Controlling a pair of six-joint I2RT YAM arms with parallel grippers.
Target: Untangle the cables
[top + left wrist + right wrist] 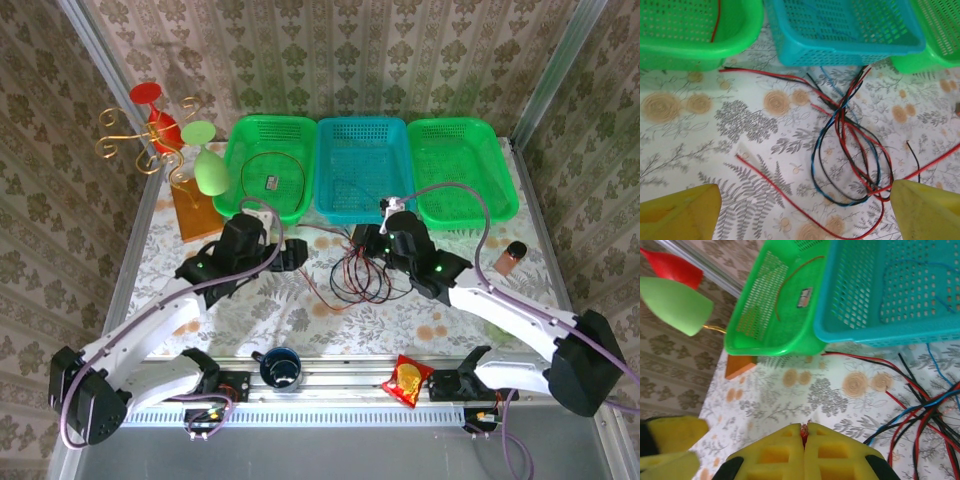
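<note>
Both arms, left arm (150,330) and right arm (510,325), are white shells with chunky black joints, each trailing a purple hose (503,445). The right gripper (804,440) has yellow, foam-looking fingers (770,455) with square recesses. There's a tiny green light (437,268) near the wrist, I think.

No legible text anywhere, apparently.

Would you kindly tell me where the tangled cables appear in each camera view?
Top external: cables mid-table, below the blue basket.
Left wrist: centre-right, below that basket.
Right wrist: lower right, under the same basket.
Shared landmark: the blue basket.
</note>
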